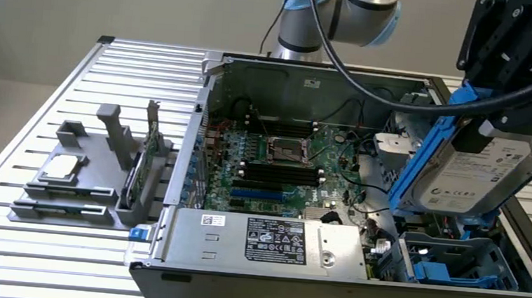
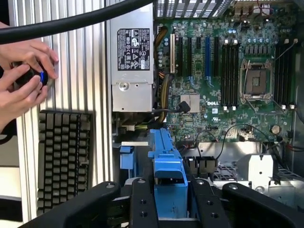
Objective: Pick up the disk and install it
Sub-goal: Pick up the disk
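Gripper (image 1: 485,135) was closed on the disk (image 1: 477,181), its fingers (image 2: 142,204) clamping the blue carrier rails. The disk hung tilted on edge, white label facing the camera, above the open computer case (image 1: 331,294) at the exterior view's right, over the blue drive bay (image 1: 455,264) in the near corner. The motherboard (image 1: 284,164) lay to the bay's left, with the power supply (image 1: 269,240) along the near wall. In the wrist view, a keyboard (image 2: 64,156) and a person's hands (image 2: 23,80) were outside the case.
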Tool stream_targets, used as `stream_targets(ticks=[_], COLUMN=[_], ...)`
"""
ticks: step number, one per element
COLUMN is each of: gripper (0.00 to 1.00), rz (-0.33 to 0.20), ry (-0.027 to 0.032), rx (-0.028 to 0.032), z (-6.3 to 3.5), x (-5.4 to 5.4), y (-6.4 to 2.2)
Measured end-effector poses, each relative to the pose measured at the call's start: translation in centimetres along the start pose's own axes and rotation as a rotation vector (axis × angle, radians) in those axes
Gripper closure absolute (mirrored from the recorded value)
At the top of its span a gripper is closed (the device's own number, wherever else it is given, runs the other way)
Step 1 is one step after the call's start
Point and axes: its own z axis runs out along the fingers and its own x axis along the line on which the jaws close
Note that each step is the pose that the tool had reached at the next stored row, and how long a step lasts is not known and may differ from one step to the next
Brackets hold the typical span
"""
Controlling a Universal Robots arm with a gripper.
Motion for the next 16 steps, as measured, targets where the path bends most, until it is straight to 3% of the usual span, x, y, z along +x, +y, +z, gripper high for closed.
stream_targets(ticks=[6, 12, 16], gripper=[0.67, 0.67, 0.67], rz=[0.000, 0.000, -0.001], ry=[-0.0005, -0.0169, -0.0214], rx=[-0.0006, -0.0010, -0.0011], z=[-0.11, 0.25, 0.76], x=[1.3, 2.3, 2.5], y=[-1.36, -2.03, -2.58])
